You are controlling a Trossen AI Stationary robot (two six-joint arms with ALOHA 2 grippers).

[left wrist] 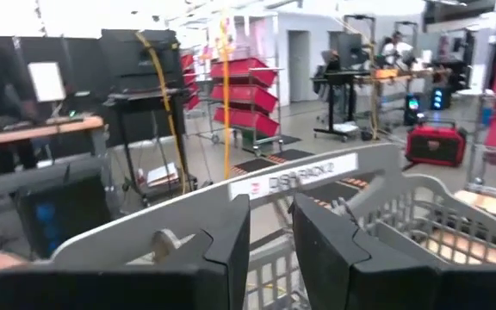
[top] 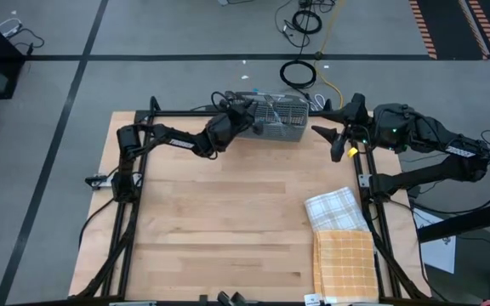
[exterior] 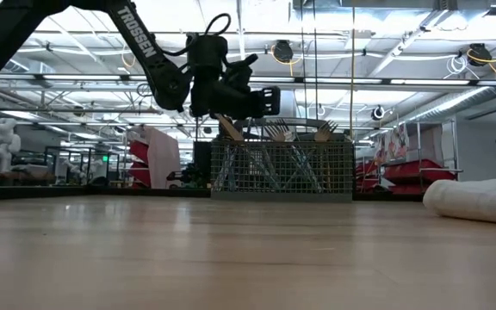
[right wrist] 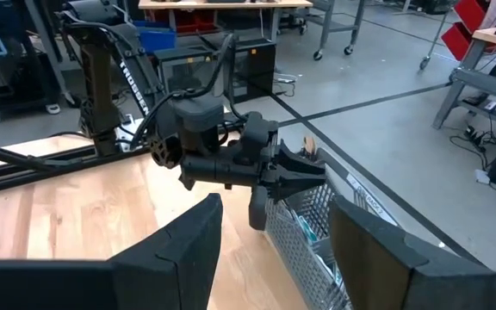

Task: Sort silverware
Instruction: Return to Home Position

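Silverware (exterior: 275,131) stands bunched in the grey wire-mesh basket (exterior: 282,176) at the far edge of the table (top: 228,221), fork heads rising above the rim; no piece shows on the bare wood in the high view, so the sorting appears done and only the retreat of the arms is left. The left gripper (exterior: 265,100) hangs just above the basket's left end, its fingers (left wrist: 231,250) parted by a narrow gap and holding nothing, with the basket's arched handle (left wrist: 308,176) directly ahead of them. The right gripper (top: 326,138) waits just beside the basket's right end, partly open and empty. Principal hazard: a retreat that runs low or sideways could hook a finger on the handle or on the projecting heads; the basket looks light and would probably tip or skid, spilling the sorted pieces or pushing it off the nearby table edge. Lifting clear first would likely avoid this. Secondary hazard: both grippers flank the same basket with little room between them, so simultaneous swings could bring them into contact. The folded towels (top: 339,212) at the near right lie well apart from either arm's likely path.
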